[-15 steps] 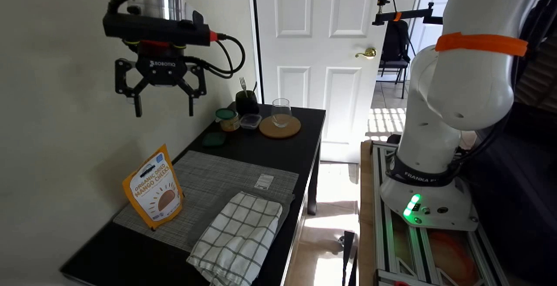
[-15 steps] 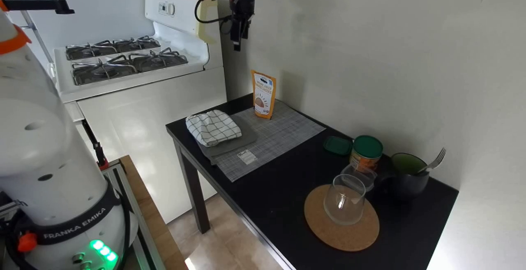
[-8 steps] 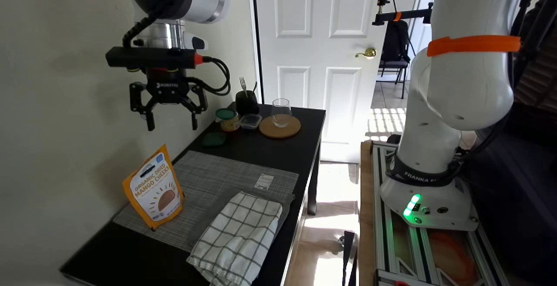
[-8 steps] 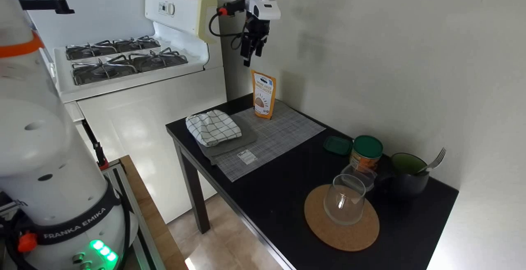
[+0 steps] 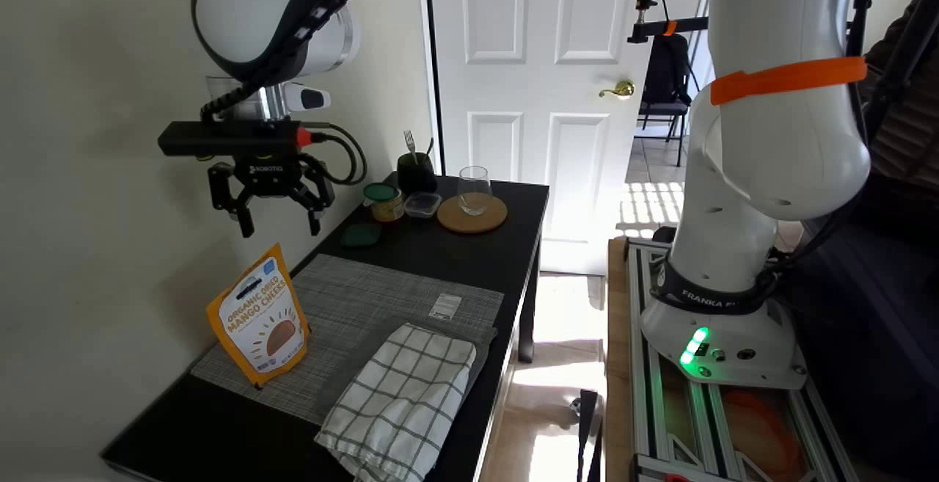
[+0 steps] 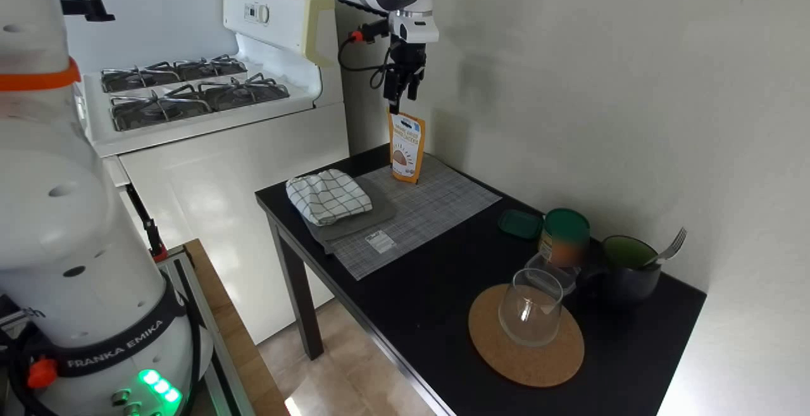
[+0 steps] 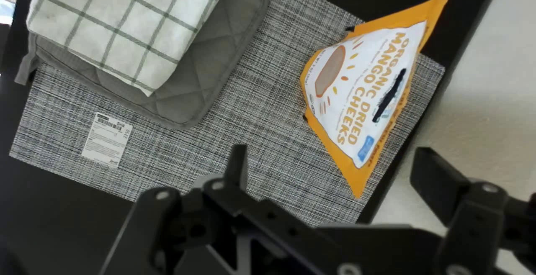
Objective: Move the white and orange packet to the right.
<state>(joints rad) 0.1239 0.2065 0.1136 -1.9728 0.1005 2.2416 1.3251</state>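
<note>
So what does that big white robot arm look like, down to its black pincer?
The smooth, rounded white robot arm wears orange bands and a ribbed black cable; its curved black base collar reads FRANKA EMIKA, above glowing green lights. The angular black two-fingered pincer is marked ROBOTIQ, with thin looping black cables beside it.

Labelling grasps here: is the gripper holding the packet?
No: in an exterior view, the open gripper hangs above the packet, a gap between them.

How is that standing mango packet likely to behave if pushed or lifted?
The mango packet would probably tip if pushed high, since it stands upright and looks thin for its height. Its flat upper edge suggests flexible film that may crumple when pinched. Labelled dried mango, it's probably light.
</note>
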